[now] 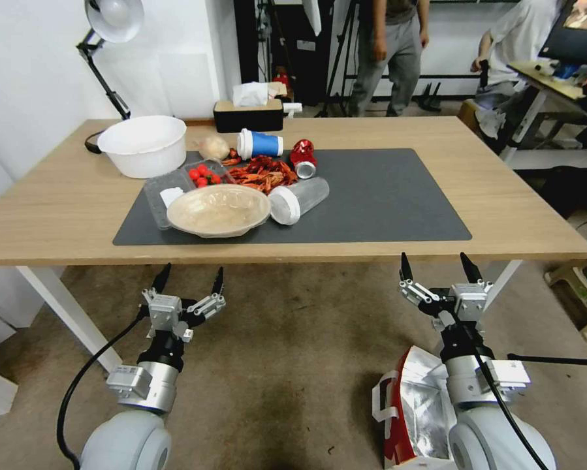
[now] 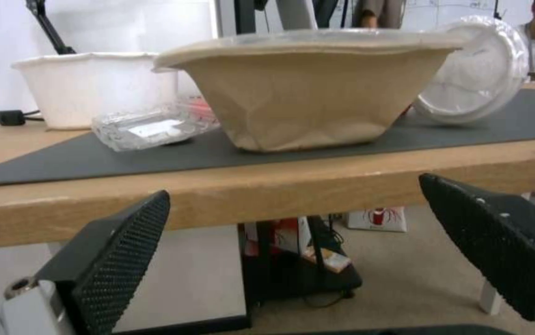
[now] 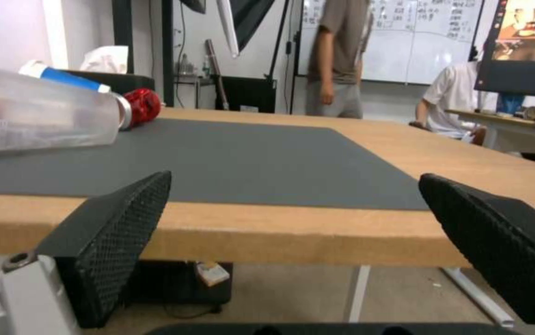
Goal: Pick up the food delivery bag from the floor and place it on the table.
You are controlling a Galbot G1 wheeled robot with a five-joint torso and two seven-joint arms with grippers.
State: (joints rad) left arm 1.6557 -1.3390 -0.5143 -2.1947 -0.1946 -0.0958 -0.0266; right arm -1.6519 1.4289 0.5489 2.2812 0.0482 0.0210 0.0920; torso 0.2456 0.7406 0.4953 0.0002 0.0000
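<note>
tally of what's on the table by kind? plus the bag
Bowls: 2, white, tan
Cups lying down: 2, blue-white, clear
Red can: 1
Clear tray: 1
Tissue box: 1
Bag, on the floor: 1
Total of these: 8, not counting the crayfish, tomatoes and pale round item

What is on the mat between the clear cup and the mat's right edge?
Nothing: in the head view, the mat is bare from the clear cup rightward.

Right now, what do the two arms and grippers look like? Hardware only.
Both match: rounded light-grey arm shells, silver metal wrist collars, a black section, then silver linkages. The left gripper and right gripper each have two black pointed fingers with dimpled pads. A black cable loops beside the left arm; another runs down the right.
</note>
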